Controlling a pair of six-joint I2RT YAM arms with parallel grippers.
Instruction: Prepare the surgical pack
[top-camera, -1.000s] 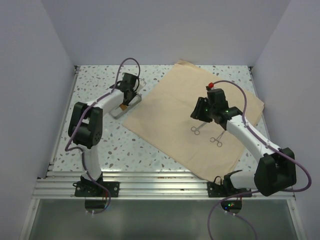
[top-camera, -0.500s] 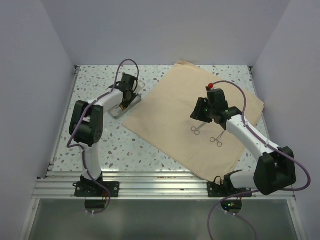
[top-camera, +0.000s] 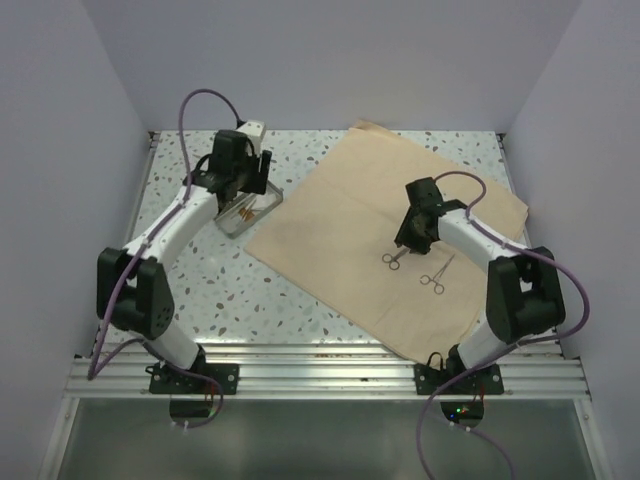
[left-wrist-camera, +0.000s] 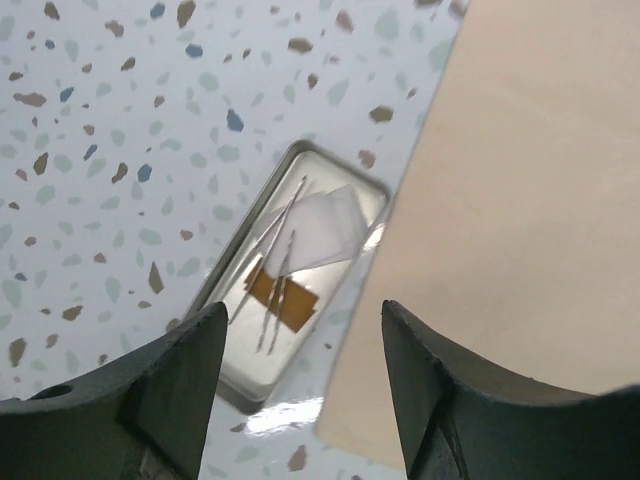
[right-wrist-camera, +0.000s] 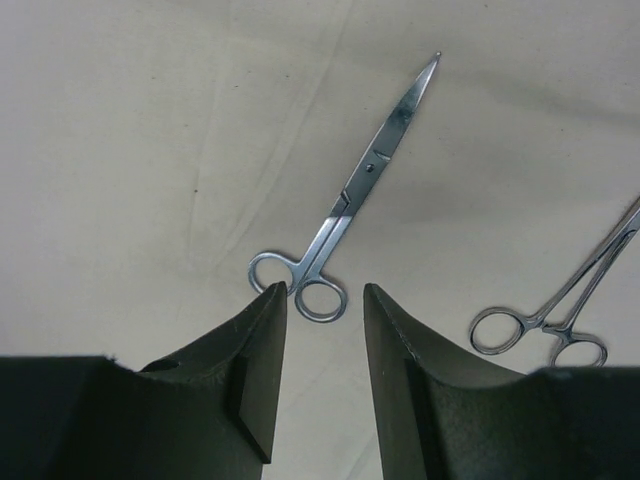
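One large tan cloth, the surgical pack (top-camera: 350, 215), lies unfolded and flat, set cornerwise over the right half of the table (top-camera: 230, 290). The right gripper (top-camera: 410, 240) hovers over the middle of it. Its jaws are parted and hold nothing, and in the right wrist view (right-wrist-camera: 322, 300) the gap sits above the finger loops of a pair of scissors (right-wrist-camera: 345, 215). A ring-handled clamp (right-wrist-camera: 560, 315) lies on the cloth just to the right of the scissors.

Off the cloth's left edge, just beside it, a small steel tray (left-wrist-camera: 235, 350) rests on the bare speckled table. The left gripper (left-wrist-camera: 305, 325) hangs above the tray with its jaws wide apart and empty.

The cloth's far corner reaches the back wall, its right corner lies near the right wall and its near corner lies close to the table's near edge. Open table shows to the left and near left.

Thin silver pieces, a brown strip and a white square lie in the tray, too small to name. The clamp's tips are cut off at the frame edge.
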